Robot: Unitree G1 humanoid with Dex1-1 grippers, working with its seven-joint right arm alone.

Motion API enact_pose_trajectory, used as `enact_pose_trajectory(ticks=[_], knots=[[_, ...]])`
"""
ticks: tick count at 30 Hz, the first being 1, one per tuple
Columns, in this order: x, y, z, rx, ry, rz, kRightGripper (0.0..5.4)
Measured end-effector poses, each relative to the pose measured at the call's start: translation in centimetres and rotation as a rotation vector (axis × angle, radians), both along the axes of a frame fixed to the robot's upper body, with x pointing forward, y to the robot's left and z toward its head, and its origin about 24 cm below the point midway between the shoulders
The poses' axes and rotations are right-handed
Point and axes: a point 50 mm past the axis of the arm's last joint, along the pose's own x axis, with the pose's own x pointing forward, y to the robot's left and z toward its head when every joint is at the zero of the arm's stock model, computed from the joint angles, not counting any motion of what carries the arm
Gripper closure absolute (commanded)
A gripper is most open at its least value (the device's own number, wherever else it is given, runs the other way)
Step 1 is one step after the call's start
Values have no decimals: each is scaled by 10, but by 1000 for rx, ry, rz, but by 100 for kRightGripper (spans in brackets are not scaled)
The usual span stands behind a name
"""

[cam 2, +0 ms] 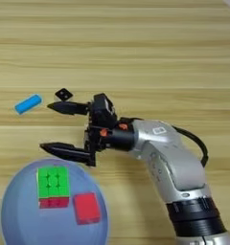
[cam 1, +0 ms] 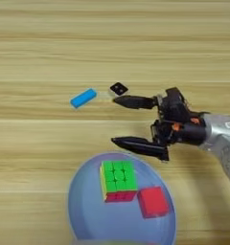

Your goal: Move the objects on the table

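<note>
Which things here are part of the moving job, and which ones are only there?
Part of the job:
- puzzle cube, on the plate
- red cube, on the plate
- white block with black dotted top, on the table
- blue bar, on the table
- right end effector, open, holding nothing

Only there:
- blue plate

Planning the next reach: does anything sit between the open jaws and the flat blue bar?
Only the small white block with black dotted top, beside the upper jaw. Otherwise bare wooden table separates the right gripper from the flat blue bar.
</note>
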Motion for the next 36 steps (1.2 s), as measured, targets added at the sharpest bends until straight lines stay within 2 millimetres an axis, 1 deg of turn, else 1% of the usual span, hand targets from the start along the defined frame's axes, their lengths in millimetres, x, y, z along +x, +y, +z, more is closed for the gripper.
enact_pose_trajectory(ticks=[3, 6, 7, 14, 18, 22, 26, 33, 36], knots=[[7, 11, 0, -8, -17, -61, 3], [14, 16, 0, -11, -32, -116, 3], [19, 17, 0, -16, -44, -159, 3], [41, 20, -1, -53, -108, -349, 3], [49, 20, -3, -74, -130, -424, 3], [58, 20, -8, -136, -171, -498, 3], [68, 19, -20, -204, -144, -570, 3], [92, 16, -34, -276, -51, -698, 3], [98, 17, -40, -297, -23, -724, 3]])
